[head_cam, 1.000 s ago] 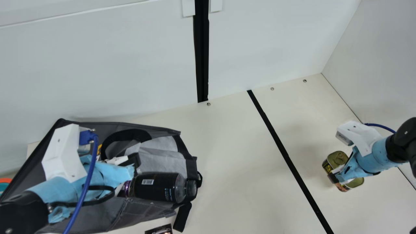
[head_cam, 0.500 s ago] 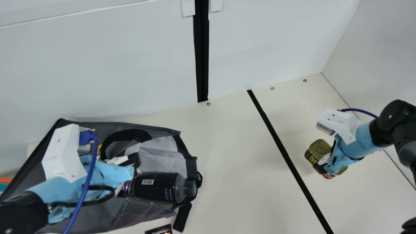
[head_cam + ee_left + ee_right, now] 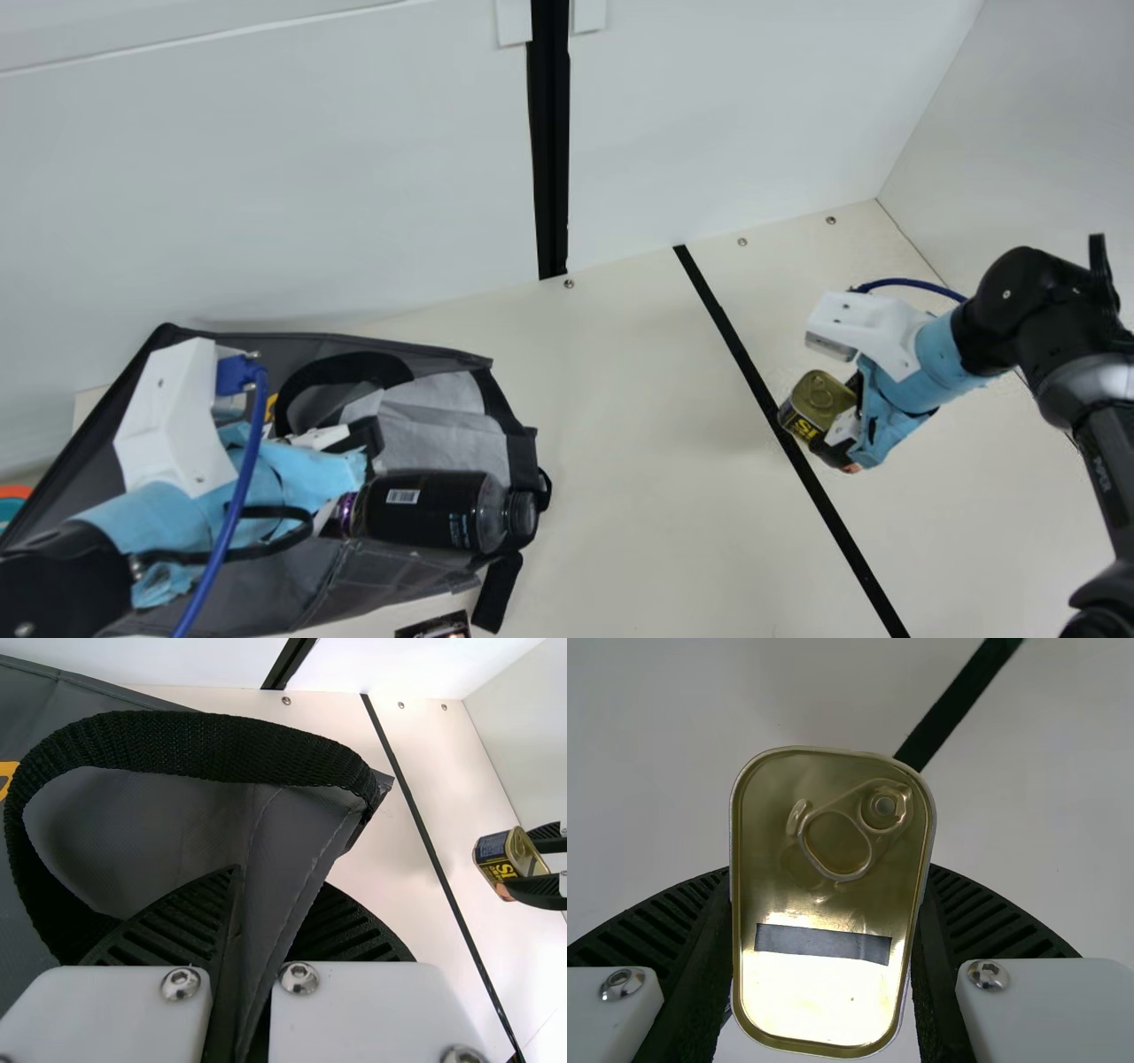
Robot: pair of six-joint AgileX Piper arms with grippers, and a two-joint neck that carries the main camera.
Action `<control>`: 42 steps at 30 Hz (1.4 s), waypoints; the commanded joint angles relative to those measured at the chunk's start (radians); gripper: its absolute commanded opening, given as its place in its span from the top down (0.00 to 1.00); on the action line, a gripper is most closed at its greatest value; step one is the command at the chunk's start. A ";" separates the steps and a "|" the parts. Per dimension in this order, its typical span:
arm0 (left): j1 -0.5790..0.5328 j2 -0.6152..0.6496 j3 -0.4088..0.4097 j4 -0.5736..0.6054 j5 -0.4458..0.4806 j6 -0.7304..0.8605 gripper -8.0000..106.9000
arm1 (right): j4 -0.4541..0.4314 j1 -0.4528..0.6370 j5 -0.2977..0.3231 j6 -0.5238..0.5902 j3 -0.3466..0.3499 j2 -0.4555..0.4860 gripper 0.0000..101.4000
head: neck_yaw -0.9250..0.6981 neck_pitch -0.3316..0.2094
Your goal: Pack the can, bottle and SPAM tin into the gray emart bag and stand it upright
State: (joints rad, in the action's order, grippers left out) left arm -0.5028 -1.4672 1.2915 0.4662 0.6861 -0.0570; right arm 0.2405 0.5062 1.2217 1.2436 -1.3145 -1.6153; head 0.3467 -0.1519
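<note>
Gray fabric emart bag point(image 3: 399, 576), lying on the cream table point(image 3: 656, 461), mouth facing the table's middle. Note the left gripper point(image 3: 280, 877), closed with a fold of stitched gray hem point(image 3: 297, 877) between its ribbed fingers, just beside the black webbing handle point(image 3: 208, 744). Note also the right gripper point(image 3: 830, 904), parted only to the width of the gold-lidded, rectangular SPAM tin point(image 3: 817, 400) and gripping it by opposite sides, lid upward and tilted. Black-labelled plastic bottle point(image 3: 425, 509) on its side by the bag's mouth, cap toward the table's middle; inside or merely on the fabric, impossible to tell.

Likely faults: (a) snagging of the tin on the handle or the slack edge of the mouth, owing to the loop's position near the entry; (b) rolling of the bottle out of place, owing to a knock from the incoming tin; (c) sagging of the mouth, owing to a hem slipping from a hold on thin cloth; (d) twisting of the tin, owing to smooth metal walls.

Compare with one second earlier: tin and right gripper, then well to the right of the black strip point(image 3: 740, 354), now nearer the bag, with the tin overlapping the strip in the main view. Left gripper, bag and bottle unchanged.
</note>
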 commanded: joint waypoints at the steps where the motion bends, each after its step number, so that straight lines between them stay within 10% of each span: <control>1: 0.000 0.000 0.000 0.000 0.000 0.000 1.00 | 0.008 -0.022 -0.002 0.010 0.002 0.000 1.00 | 0.002 -0.023; 42: 0.000 0.000 0.000 0.000 0.000 0.000 1.00 | 0.091 -0.392 -0.002 0.190 0.109 0.080 1.00 | 0.002 -0.023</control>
State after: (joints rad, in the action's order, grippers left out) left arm -0.5028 -1.4672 1.2915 0.4662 0.6861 -0.0570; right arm 0.3253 0.1258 1.2204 1.4319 -1.2096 -1.5387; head 0.3482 -0.1519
